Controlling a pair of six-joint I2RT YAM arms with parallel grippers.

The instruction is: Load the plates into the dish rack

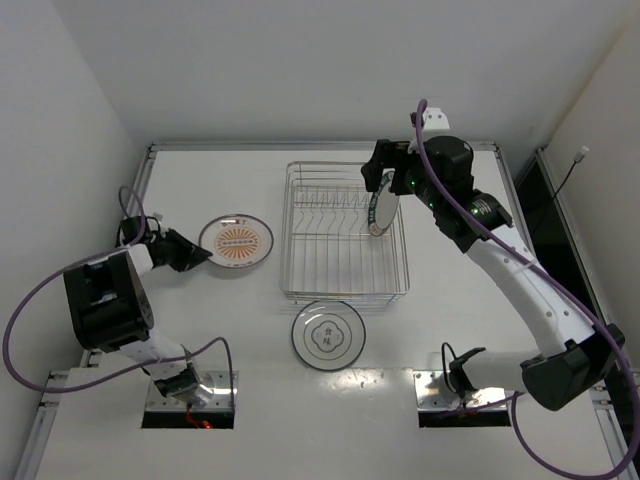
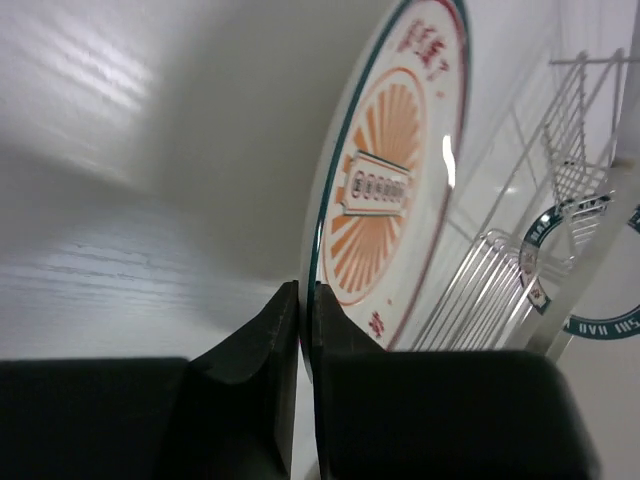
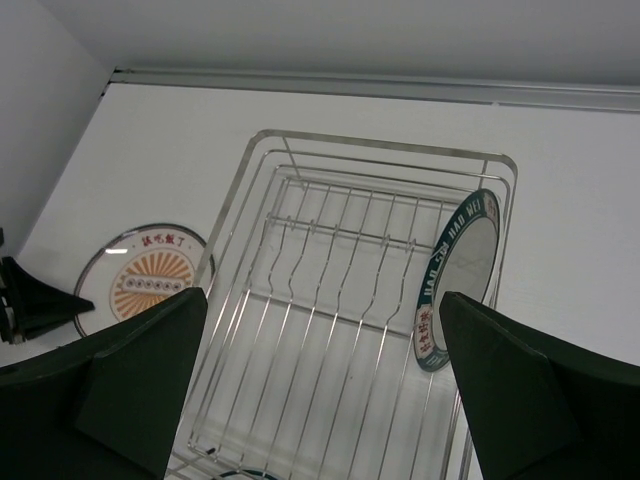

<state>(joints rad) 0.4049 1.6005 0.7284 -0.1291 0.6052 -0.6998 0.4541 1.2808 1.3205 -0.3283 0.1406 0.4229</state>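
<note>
Your left fingers [image 2: 250, 350] pinch glossy orange plate [image 2: 390, 180], rim hidden between them | right fingers [image 3: 130, 370] wide | teal-band plate [image 3: 462, 270] upright in wire rack [image 3: 380, 143]

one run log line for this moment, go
left end effector: shut on orange plate rim | right end effector: open over dish rack | teal-rim plate: upright in rack | white plate: on table
</note>
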